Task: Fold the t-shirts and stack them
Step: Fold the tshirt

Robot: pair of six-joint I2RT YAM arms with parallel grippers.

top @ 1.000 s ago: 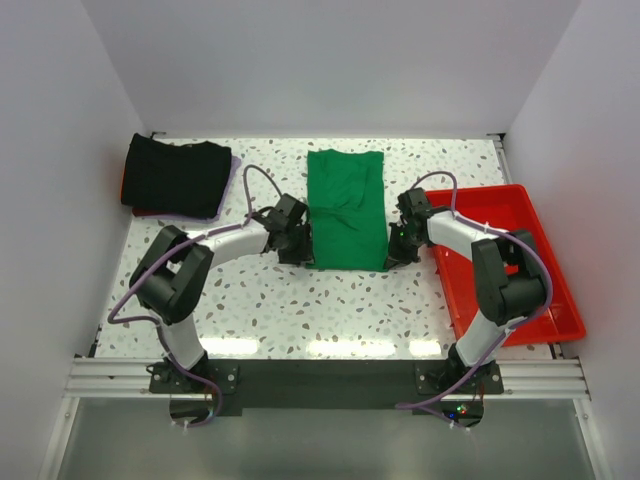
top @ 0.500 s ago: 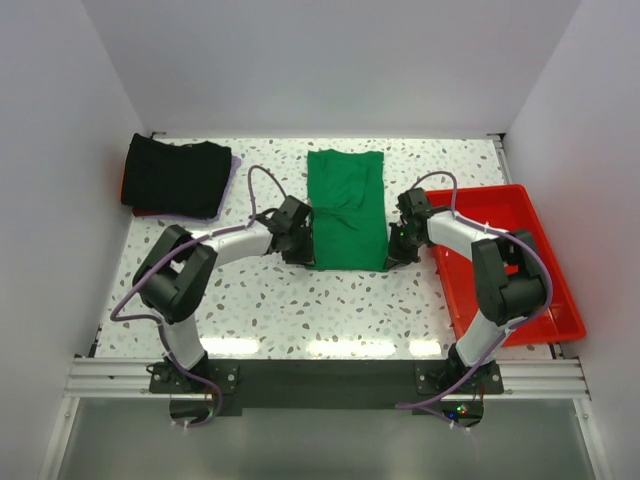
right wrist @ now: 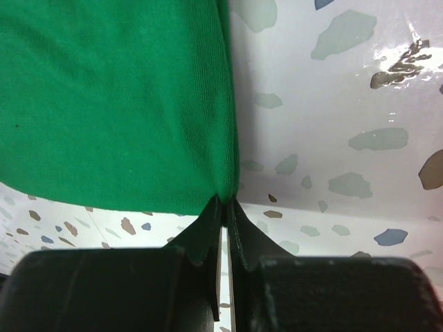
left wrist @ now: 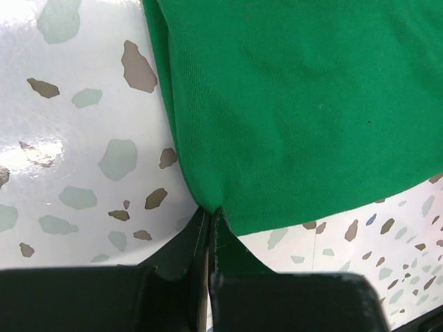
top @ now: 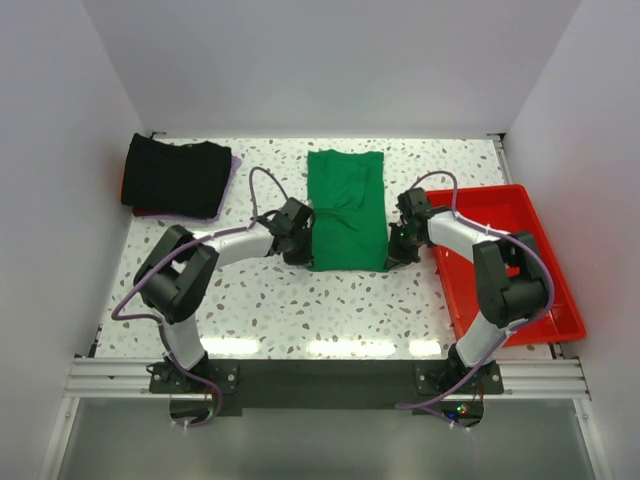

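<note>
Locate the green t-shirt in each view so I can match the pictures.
Top external: the green t-shirt lies at the centre of the speckled tabletop.
Left wrist: it fills the upper right, one corner pinched in the left hand.
Right wrist: it fills the upper left, one corner pinched in the right hand.
Shared landmark: the speckled tabletop, bare beside the shirt's edge.

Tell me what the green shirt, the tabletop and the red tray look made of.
The green t-shirt looks like soft knit cloth, probably cotton jersey, matte: fine knit lines show up close and its corner bunches. The tabletop is hard and glossy, a white terrazzo-look speckle with lamp glare; laminate or stone, can't tell. The red tray looks like moulded plastic: smooth, uniform colour, raised rim.
</note>
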